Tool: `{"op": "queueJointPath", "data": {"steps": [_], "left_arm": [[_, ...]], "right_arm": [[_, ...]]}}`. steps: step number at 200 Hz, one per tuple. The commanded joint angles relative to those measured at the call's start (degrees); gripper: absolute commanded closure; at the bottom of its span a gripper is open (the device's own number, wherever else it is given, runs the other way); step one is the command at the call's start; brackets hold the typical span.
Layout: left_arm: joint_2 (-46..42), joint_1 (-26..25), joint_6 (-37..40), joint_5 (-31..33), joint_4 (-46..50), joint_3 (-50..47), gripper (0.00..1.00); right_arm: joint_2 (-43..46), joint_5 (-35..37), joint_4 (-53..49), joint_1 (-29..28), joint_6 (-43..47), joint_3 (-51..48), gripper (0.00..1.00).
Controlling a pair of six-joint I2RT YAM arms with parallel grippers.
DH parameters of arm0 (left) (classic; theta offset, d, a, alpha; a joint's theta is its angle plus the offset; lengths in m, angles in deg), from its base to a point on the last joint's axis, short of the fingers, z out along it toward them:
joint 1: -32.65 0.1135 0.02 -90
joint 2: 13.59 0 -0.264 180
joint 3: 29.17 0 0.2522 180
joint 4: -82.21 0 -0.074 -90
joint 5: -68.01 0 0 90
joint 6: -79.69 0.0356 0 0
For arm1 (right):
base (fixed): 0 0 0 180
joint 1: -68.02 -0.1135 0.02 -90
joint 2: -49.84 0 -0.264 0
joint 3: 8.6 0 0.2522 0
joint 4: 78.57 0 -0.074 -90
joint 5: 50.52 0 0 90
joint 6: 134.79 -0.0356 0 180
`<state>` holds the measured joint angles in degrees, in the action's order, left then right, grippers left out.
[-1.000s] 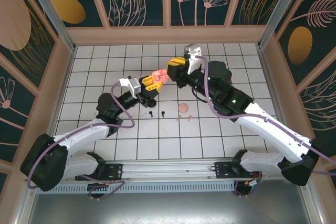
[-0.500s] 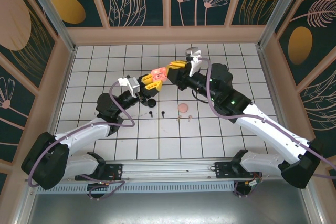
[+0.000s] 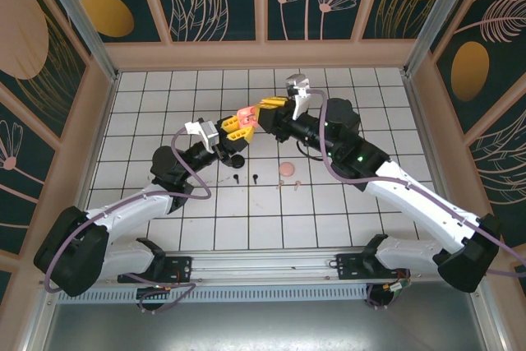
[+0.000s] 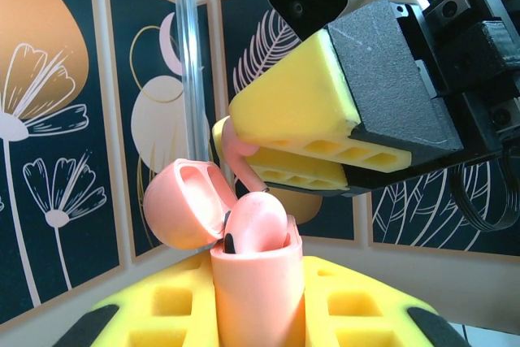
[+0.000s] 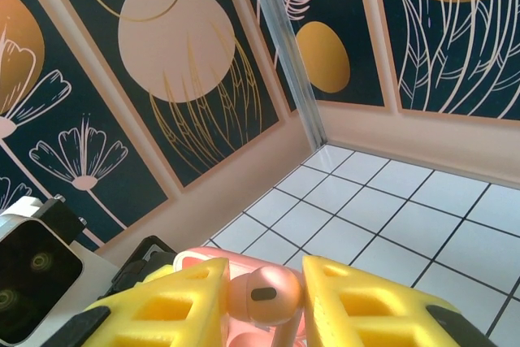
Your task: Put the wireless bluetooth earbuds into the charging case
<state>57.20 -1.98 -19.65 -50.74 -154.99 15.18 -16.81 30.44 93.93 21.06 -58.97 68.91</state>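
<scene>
The pink charging case (image 4: 258,290) stands upright between the yellow fingers of my left gripper (image 4: 258,302), which is shut on it. Its lid (image 4: 180,205) hangs open to the left. One pink earbud (image 4: 258,223) sits in the case. My right gripper (image 5: 264,292) is shut on a second pink earbud (image 5: 262,297), held just above the case, its stem (image 4: 236,148) pointing down at the opening. From the top, both grippers meet above mid-table: left gripper (image 3: 233,127), case (image 3: 244,113), right gripper (image 3: 263,110). Two black earbuds (image 3: 237,177) lie on the tiles.
A small black object (image 3: 236,159) sits under the left gripper. A round pink piece (image 3: 286,168) and tiny pale buds (image 3: 294,184) lie on the white grid table (image 3: 164,104) in front of the grippers. Patterned walls enclose the table.
My right gripper has turned and shifted slightly left, bringing its pink earbud closer over the open case. The left arm has held still with the case.
</scene>
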Motion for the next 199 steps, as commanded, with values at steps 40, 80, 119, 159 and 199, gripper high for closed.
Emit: {"op": "queueJointPath", "data": {"steps": [40,80,119,159,199], "left_arm": [[0.22,-0.41,-1.20,-1.06,-3.66,2.10,1.00],[0.40,-0.47,-1.37,-1.13,-3.75,2.42,1.00],[0.67,-0.45,-1.82,-1.04,-4.49,2.63,1.00],[0.76,-0.52,-2.43,-1.00,-5.15,2.94,1.00],[0.83,-0.56,-2.61,-0.95,-5.42,3.15,1.00]], "right_arm": [[-0.32,0.16,2.42,0.35,-1.39,-1.86,0.71],[-0.46,-0.18,1.96,0.47,-1.74,-2.44,0.71],[-0.41,-0.89,1.59,0.47,-1.83,-2.86,0.71],[-0.50,0.40,0.95,0.34,-0.65,-3.86,0.71],[-1.28,2.56,-0.14,-0.92,1.94,-4.99,0.71]]}}
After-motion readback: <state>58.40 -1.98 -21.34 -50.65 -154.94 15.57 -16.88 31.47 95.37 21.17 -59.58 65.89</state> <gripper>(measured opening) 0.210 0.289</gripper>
